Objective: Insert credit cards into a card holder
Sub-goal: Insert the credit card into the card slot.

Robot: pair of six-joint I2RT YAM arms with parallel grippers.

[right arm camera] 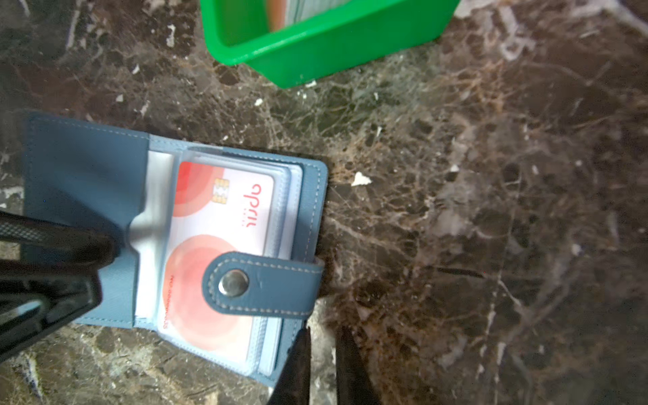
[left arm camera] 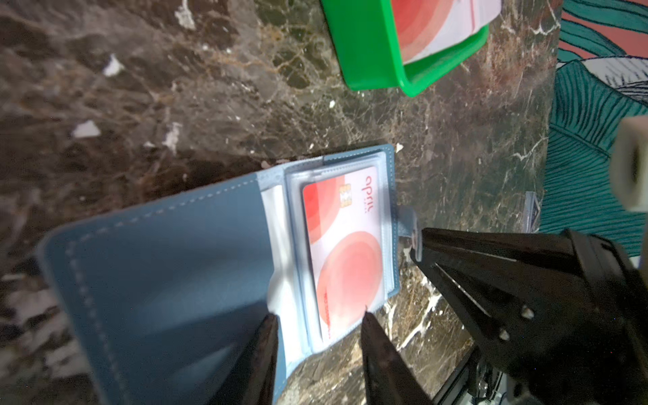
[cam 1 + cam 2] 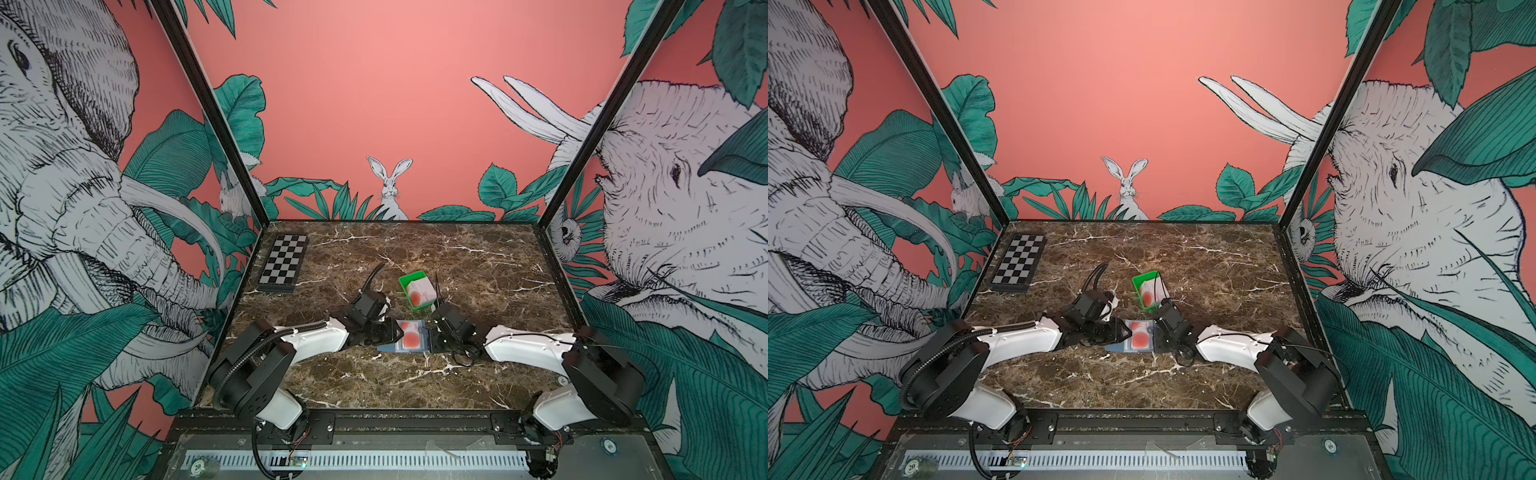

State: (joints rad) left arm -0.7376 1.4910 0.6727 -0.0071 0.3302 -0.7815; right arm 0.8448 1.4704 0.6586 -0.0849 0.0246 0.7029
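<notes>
Your left tool [image 2: 319,314] has its jaws partly apart and clamps nothing. One tip hovers over the inner cover of the card holder [image 2: 157,263] beside a sleeve's thumb notch, and the other lies over the end of the credit card [image 2: 345,252] in the top clear sleeve. That spread reads to me as the start of a pinch rather than a pressing or nudging pose, as both tips are closing toward each other. Your right tool [image 1: 324,333] is nearly closed, its tips against the holder's outer edge just by the root of the snap tab [image 1: 266,284]. I cannot tell whether it pinches that edge or only braces it. Either way, it likely stops the holder sliding over the counter [image 1: 491,175] when the left tool works. The holder lies open between both tools, its cover flap spread toward the left arm and the tab standing up clear of the card. The card looks seated within the sleeve's outline. Beyond it, a little apart, the green tray [image 1: 315,59] holds more credit cards [image 2: 438,28] leaning on edge, probably so an edge can be pinched.
</notes>
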